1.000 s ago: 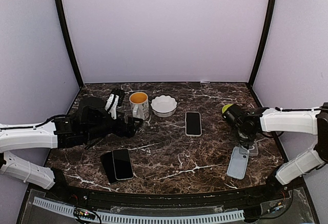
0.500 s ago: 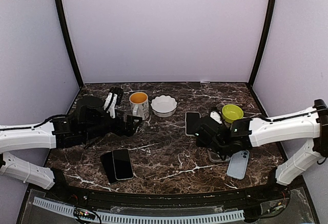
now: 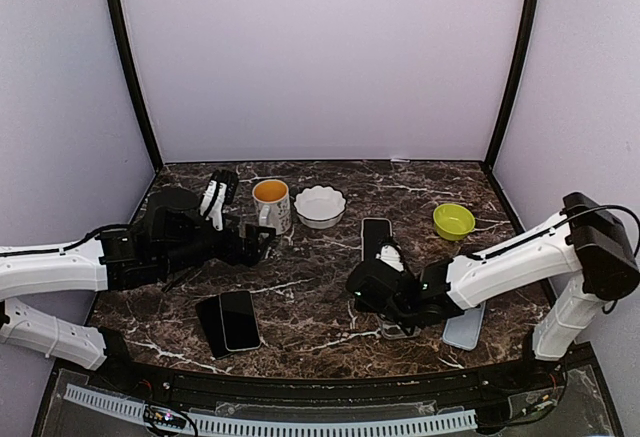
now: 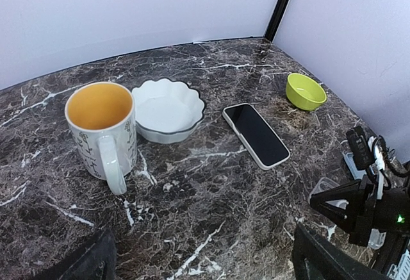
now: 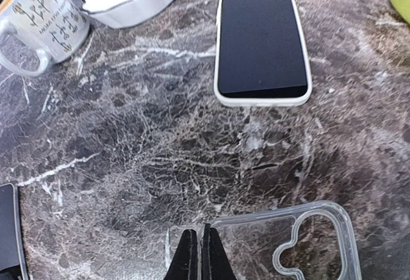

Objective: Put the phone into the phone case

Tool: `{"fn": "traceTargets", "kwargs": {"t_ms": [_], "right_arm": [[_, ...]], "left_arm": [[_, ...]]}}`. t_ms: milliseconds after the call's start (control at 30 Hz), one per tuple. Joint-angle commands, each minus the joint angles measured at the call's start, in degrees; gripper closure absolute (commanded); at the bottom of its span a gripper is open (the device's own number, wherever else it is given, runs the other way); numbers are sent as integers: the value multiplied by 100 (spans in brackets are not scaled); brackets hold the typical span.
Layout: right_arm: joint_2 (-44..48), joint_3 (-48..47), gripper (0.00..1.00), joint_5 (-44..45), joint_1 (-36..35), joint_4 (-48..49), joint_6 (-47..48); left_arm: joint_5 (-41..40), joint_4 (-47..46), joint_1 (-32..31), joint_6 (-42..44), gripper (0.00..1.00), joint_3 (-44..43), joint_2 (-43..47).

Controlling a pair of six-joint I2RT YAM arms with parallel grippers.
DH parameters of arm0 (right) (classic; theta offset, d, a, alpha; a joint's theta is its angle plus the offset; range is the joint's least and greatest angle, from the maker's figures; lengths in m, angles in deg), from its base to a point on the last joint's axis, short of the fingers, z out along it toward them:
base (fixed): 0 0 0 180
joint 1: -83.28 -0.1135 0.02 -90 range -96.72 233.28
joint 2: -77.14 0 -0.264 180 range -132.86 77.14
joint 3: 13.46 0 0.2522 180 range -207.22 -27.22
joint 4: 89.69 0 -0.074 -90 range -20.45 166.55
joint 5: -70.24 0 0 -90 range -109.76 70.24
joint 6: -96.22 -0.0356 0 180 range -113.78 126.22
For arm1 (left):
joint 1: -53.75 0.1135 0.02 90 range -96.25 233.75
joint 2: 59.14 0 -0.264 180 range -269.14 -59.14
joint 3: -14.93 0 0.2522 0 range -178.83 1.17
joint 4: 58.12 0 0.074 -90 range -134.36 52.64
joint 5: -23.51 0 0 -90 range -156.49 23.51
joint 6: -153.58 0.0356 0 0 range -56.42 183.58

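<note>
My right gripper (image 5: pixel 202 249) is shut on the near-left edge of the clear phone case (image 5: pixel 301 245), which lies low over the marble. In the top view that gripper (image 3: pixel 388 317) and the case (image 3: pixel 402 331) sit front of centre. A dark-screened phone with a pale rim (image 5: pixel 262 40) lies flat just beyond them, also seen from above as the phone (image 3: pixel 376 235). My left gripper (image 4: pixel 205 268) stands open beside the mug, with nothing between its fingers (image 4: pixel 333 261).
A yellow-lined mug (image 3: pixel 270 203) and a white scalloped bowl (image 3: pixel 320 206) stand at the back. A green bowl (image 3: pixel 454 221) is at the right. Two dark phones (image 3: pixel 228 322) lie front left. A pale blue phone-shaped slab (image 3: pixel 466 325) lies front right.
My right arm has swung from the table's right side to front of centre, bringing the clear case leftward with it and uncovering the green bowl. The left arm has stayed put.
</note>
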Motion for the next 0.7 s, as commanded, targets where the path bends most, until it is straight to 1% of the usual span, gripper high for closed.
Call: {"fn": "traceTargets", "kwargs": {"t_ms": [0,133,267,300,367,400,433,500,600,667], "right_arm": [[-431,-94,100,-185,5,292,-235],[-733,-176,100,-133,46,353,-402],[-991,-397,100,-90,65,89,-562],[-997,-410,94,-79,61,55,-590],[-991,-420,67,-50,67,-43,-664],[-969,-421,57,-34,75,-84,-694],[-938,-416,49,1,76,-102,-698],[-885,-420,40,10,76,-102,-643],[-810,-649,37,49,85,-406,-458],[-703,-954,37,177,102,-981,-347]], "left_arm": [[-80,-114,40,73,2,87,137],[-72,-131,40,85,2,114,103],[-61,-94,40,94,2,108,49],[-66,-99,40,94,2,112,50],[-83,-114,40,95,2,127,49],[-88,-117,40,95,2,132,47],[-89,-120,40,101,2,133,45],[-111,-118,40,115,2,127,45],[-115,-108,40,142,2,114,37],[-108,-78,42,173,2,83,28]]}}
